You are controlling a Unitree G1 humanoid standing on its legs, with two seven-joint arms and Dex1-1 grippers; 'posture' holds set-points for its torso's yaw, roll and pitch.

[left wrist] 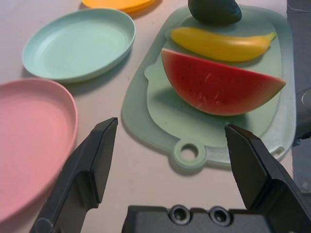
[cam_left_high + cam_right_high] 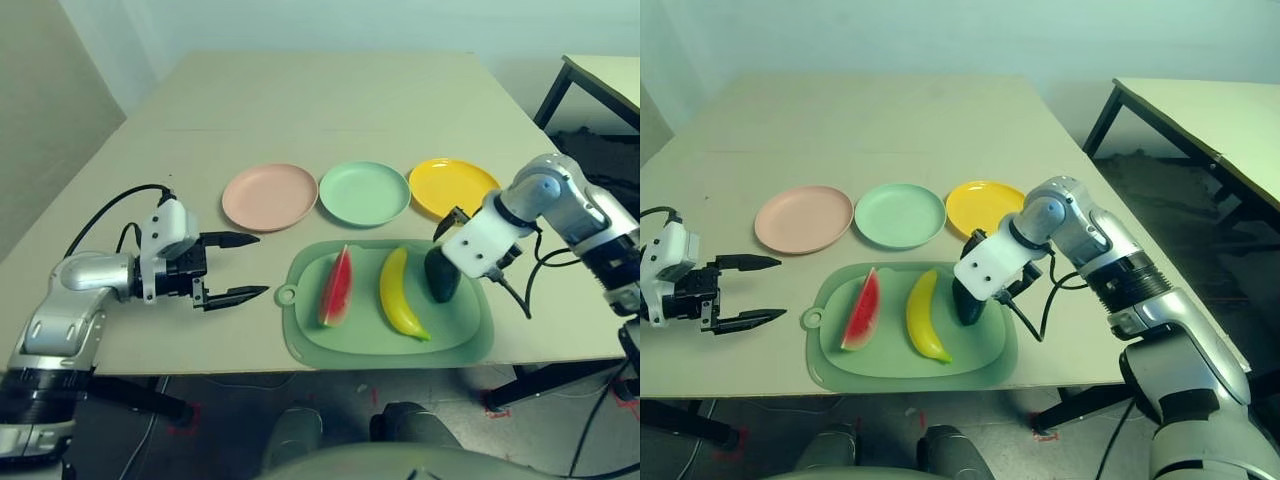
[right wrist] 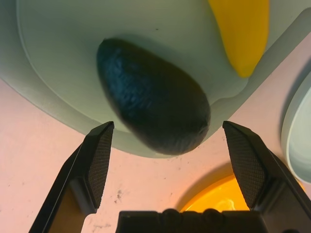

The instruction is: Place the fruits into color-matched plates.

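Watermelon wedge (image 2: pixel 337 288), banana (image 2: pixel 398 295) and avocado (image 2: pixel 441 275) on a green mat (image 2: pixel 470 335) at the bench's (image 2: pixel 300 115) near edge, pink (image 2: pixel 270 197), mint (image 2: pixel 364 193) and yellow plates (image 2: pixel 440 178) beyond, left claw (image 2: pixel 262 266) and right claw (image 3: pixel 168 124) both released, the right near the avocado

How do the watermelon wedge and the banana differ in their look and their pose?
The watermelon wedge is red with a thin pale rind, while the banana is plain yellow. The wedge has flat cut faces; the banana is rounded, smooth and curved. The wedge lies nearer the left gripper, the banana nearer the avocado. Both rest on the green mat.
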